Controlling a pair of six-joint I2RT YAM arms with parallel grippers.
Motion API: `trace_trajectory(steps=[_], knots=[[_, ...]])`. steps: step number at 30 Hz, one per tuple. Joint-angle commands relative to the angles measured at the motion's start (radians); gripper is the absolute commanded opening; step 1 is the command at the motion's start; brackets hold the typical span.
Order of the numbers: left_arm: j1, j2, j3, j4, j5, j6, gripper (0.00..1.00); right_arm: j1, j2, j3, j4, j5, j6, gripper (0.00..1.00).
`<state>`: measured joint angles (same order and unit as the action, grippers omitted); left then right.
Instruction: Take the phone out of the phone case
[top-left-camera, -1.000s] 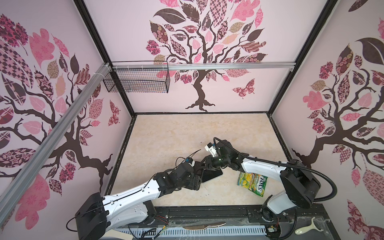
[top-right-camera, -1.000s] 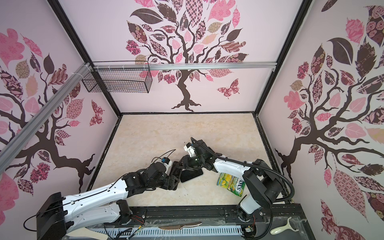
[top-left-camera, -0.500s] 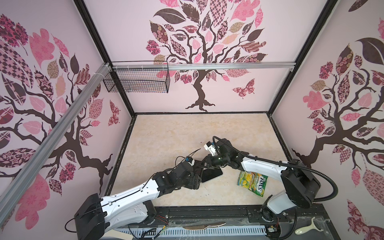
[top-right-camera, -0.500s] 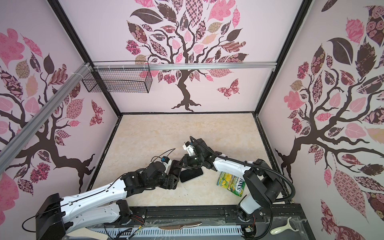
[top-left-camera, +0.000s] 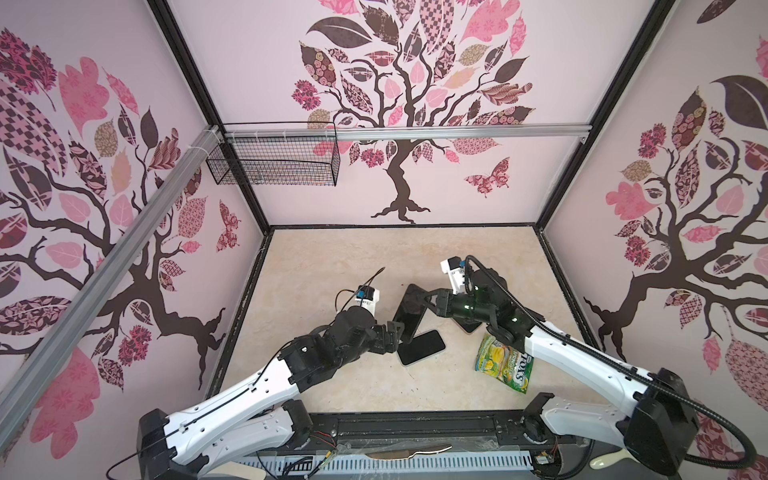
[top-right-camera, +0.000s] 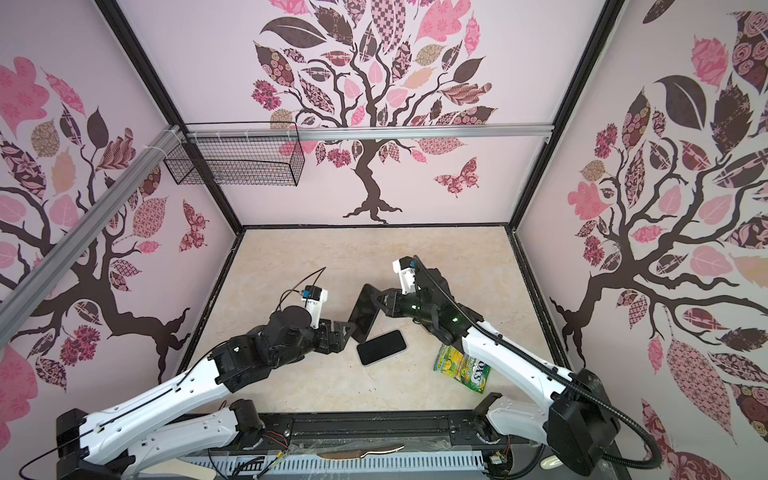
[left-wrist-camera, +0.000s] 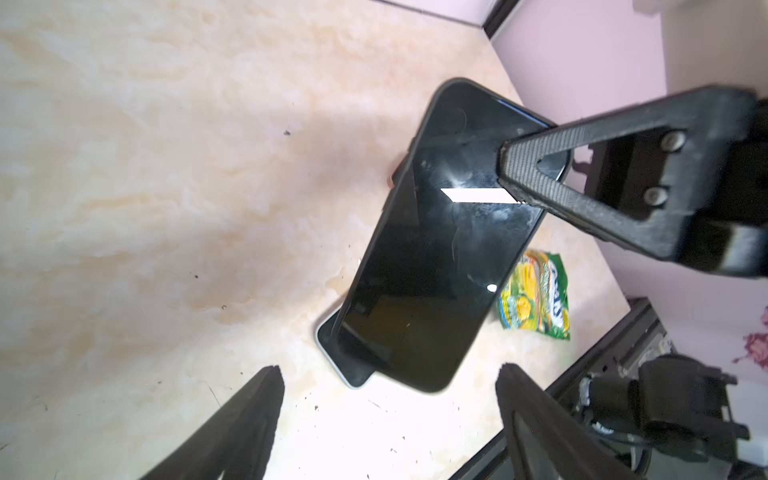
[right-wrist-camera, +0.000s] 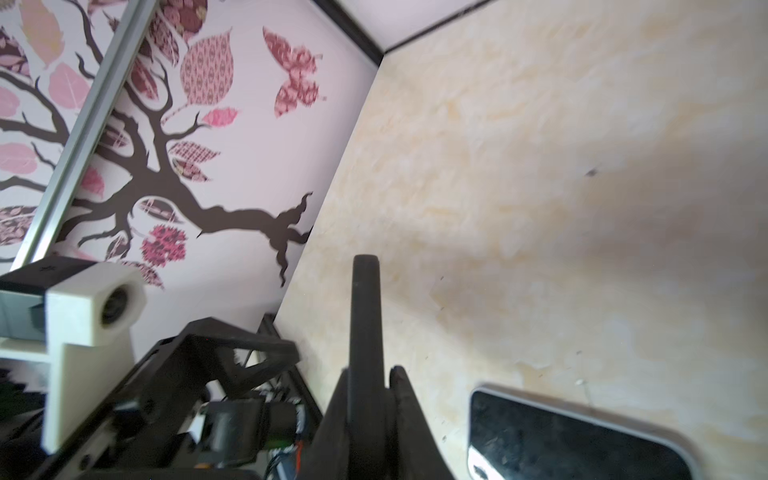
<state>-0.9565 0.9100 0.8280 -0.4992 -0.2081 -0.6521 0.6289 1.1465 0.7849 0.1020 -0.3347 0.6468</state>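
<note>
A second phone (top-left-camera: 424, 348) (top-right-camera: 382, 347) lies flat on the beige table, screen up, with a silver rim. The phone to take out is still inside the black case. The black phone case (top-left-camera: 409, 309) (top-right-camera: 365, 309) hangs tilted above the second phone's far end, and its lower end overlaps the second phone (left-wrist-camera: 340, 357) in the left wrist view. My right gripper (top-left-camera: 430, 297) (top-right-camera: 380, 299) (right-wrist-camera: 370, 374) is shut on the upper part of the phone case (right-wrist-camera: 365, 316) (left-wrist-camera: 436, 257). Just left of the case's lower end, my left gripper (top-left-camera: 392, 334) (top-right-camera: 347, 334) (left-wrist-camera: 390, 372) stands open and holds nothing.
A green and yellow snack packet (top-left-camera: 505, 361) (top-right-camera: 467, 368) (left-wrist-camera: 536, 299) lies on the table under the right arm. A wire basket (top-left-camera: 274, 162) hangs on the back wall at the left. Walls close the table on three sides.
My right gripper has closed on the phone case and tilted it up with its phone still inside. The left jaws have opened wider. The second phone stays flat on the table.
</note>
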Motion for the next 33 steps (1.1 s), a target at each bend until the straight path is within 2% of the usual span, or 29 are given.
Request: trace_trajectory(steps=[1, 2, 4, 6, 8, 10, 14, 17, 23, 26, 33], knots=[[0.025, -0.018, 0.08, -0.034, -0.03, 0.008, 0.91, -0.005, -0.091, -0.024, 0.071, 0.13, -0.08, 0.0], [0.053, -0.021, 0.095, -0.044, 0.018, 0.006, 0.94, -0.006, -0.103, -0.013, 0.048, 0.137, -0.092, 0.0], [0.136, -0.037, 0.097, -0.023, 0.156, -0.01, 0.94, -0.008, -0.126, 0.02, -0.023, 0.11, -0.164, 0.0], [0.196, -0.071, 0.061, 0.07, 0.274, -0.025, 0.93, -0.008, -0.173, 0.003, -0.008, 0.11, -0.195, 0.0], [0.217, -0.106, 0.025, 0.145, 0.315, -0.038, 0.98, -0.021, -0.204, -0.014, 0.036, 0.075, -0.211, 0.0], [0.237, -0.123, 0.014, 0.179, 0.335, -0.039, 0.98, -0.076, -0.192, 0.006, 0.049, -0.042, -0.185, 0.0], [0.259, -0.132, 0.011, 0.242, 0.396, -0.012, 0.96, -0.181, -0.174, -0.034, 0.309, -0.308, -0.003, 0.0], [0.261, -0.123, 0.026, 0.278, 0.436, 0.007, 0.92, -0.195, -0.152, -0.043, 0.49, -0.398, 0.113, 0.0], [0.263, -0.103, 0.059, 0.325, 0.5, 0.027, 0.87, -0.198, -0.102, -0.066, 0.86, -0.456, 0.375, 0.0], [0.262, -0.094, 0.065, 0.382, 0.571, 0.02, 0.85, -0.198, -0.074, -0.08, 1.022, -0.463, 0.498, 0.0], [0.263, -0.083, 0.063, 0.523, 0.711, -0.026, 0.74, -0.198, -0.057, -0.093, 1.158, -0.469, 0.605, 0.0]])
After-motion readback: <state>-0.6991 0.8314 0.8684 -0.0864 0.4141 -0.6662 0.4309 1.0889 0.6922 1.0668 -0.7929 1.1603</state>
